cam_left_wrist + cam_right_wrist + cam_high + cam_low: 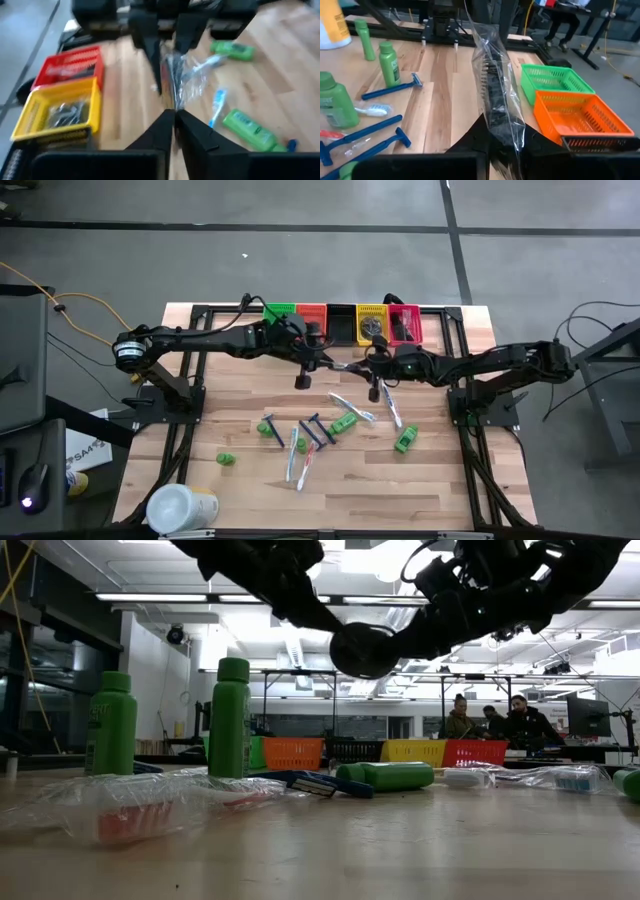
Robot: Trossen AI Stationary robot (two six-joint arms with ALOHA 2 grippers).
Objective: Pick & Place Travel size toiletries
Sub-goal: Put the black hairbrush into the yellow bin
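Found nearest, at the front left corner of the wooden table, a large white tub. Seen past it, strewn across the middle of the table, five green mini bottles, three upright and at least one on its side, mixed with blue razors and toothbrushes in clear wrap, several touching or crossing. Held above the table beyond this clutter, clear of it, a bagged black comb, pinched at one end by the closed right gripper. Met head-on there by the left gripper, fingers drawn together at the bag's other end; could not tell whether these actually pinched the plastic. Lined up just behind both grippers, along the far edge, a row of coloured bins: green, orange, black, yellow, red, with dark pieces in the yellow and red. Glimpsed farthest off, in the room beyond the table, seated people.
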